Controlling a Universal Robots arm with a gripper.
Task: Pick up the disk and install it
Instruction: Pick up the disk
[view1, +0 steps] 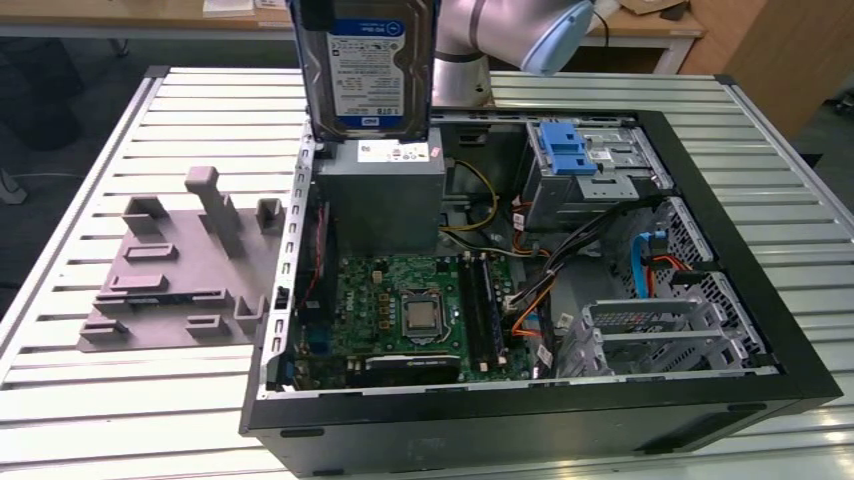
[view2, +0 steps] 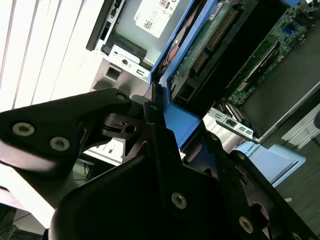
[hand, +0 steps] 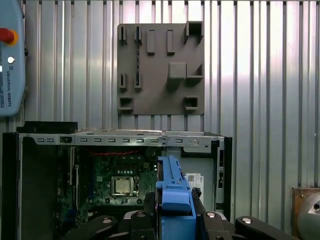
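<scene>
my jaws: clamped tight on the disk (view1: 363, 65), pinching its blue edge | disk: I hold it aloft, upright, long axis vertical, label facing the exterior view | place: over the open case's (view1: 534, 430) power-supply corner, toward the worktop's (view1: 80, 400) far edge

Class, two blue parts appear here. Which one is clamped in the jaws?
The blue caddy framing the disk, held upright above the computer case; the other is a latch on top of the case's drive bay.
</scene>
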